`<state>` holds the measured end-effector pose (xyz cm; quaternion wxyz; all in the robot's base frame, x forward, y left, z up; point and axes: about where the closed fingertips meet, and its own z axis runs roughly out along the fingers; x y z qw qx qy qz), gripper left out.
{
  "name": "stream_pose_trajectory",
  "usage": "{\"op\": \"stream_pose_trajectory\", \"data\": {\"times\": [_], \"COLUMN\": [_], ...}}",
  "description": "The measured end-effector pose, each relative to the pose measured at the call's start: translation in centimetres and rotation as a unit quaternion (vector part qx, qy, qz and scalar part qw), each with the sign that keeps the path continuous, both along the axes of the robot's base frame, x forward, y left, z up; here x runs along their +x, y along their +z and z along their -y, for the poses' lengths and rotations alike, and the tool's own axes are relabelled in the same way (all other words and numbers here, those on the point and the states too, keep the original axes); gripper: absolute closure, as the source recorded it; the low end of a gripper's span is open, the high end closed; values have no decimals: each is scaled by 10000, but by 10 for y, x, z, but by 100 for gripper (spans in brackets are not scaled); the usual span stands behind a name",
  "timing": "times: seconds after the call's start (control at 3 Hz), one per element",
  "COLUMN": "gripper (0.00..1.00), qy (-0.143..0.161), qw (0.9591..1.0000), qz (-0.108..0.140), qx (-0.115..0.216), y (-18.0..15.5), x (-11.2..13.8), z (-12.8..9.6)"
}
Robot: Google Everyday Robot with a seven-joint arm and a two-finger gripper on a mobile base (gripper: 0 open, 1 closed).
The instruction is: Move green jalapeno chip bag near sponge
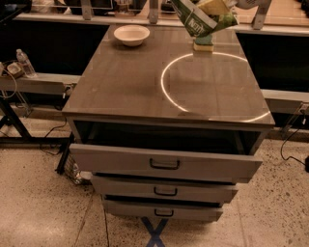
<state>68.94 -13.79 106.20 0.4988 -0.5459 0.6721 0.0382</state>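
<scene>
The gripper (pixel 231 5), at the top edge, is clamped on the chip bag (pixel 200 19), which hangs tilted just above the sponge (pixel 203 44). Judged nearly complete; 1 step remains: set-down beside it.

Over sponge (pixel 203 45), bag (pixel 200 20) beneath claw (pixel 231 5)

At the far right of the bench (pixel 120 82), the claw (pixel 235 6) grips a tilted green chip bag (pixel 203 20) aloft just above the sponge (pixel 203 45), with a white bowl (pixel 131 34) at far left.
</scene>
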Motion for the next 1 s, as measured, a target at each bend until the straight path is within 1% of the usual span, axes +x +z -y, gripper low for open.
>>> {"op": "stream_pose_trajectory", "data": {"times": [0.33, 0.67, 1.0], "gripper": [100, 100, 100], "qy": [104, -22, -267], "qw": [9988, 9962, 9939], "qz": [441, 766, 908], "qx": [-183, -419, -570], "y": [-24, -51, -72], "x": [60, 103, 125], "z": [29, 65, 96]}}
